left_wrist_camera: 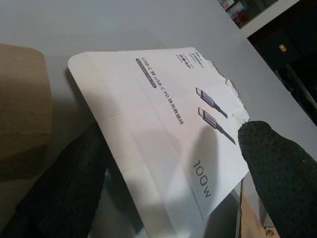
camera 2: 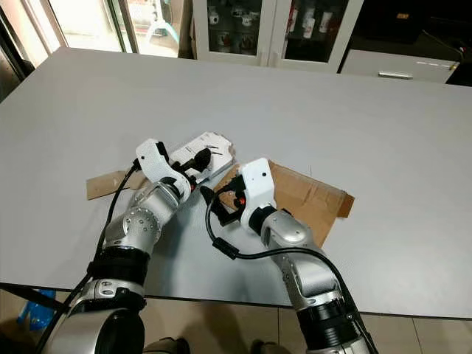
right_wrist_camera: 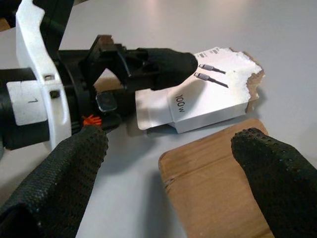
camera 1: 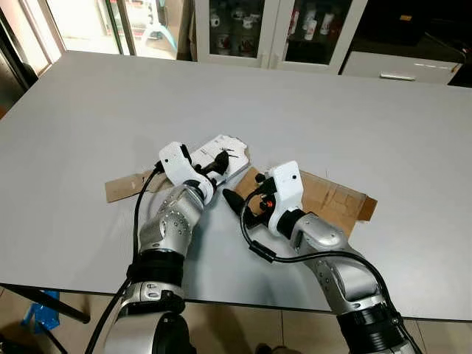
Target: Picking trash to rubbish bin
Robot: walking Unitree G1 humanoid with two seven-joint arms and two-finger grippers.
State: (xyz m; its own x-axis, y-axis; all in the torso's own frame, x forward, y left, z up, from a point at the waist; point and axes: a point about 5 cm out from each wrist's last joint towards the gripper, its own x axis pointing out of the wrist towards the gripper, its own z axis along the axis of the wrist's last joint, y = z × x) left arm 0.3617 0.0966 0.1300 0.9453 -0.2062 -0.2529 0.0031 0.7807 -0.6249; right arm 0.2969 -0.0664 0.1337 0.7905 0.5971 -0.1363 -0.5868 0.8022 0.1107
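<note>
Closing in on the white cable packet at frame centre, lying flat on the grey table beside the brown cardboard. Keeping the left gripper spread, straddling the packet's torn edge; needing one finger sliding underneath. Holding the right gripper spread over the cardboard.

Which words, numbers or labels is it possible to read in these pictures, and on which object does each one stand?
"USB-C" begins a printed line on the white package; the rest is too blurred to read.
"100W" on the same package, near its lower edge.
Small print at the package's top corner: too small to read.
"1" on a white label on the left gripper, seen from the right wrist.
</note>
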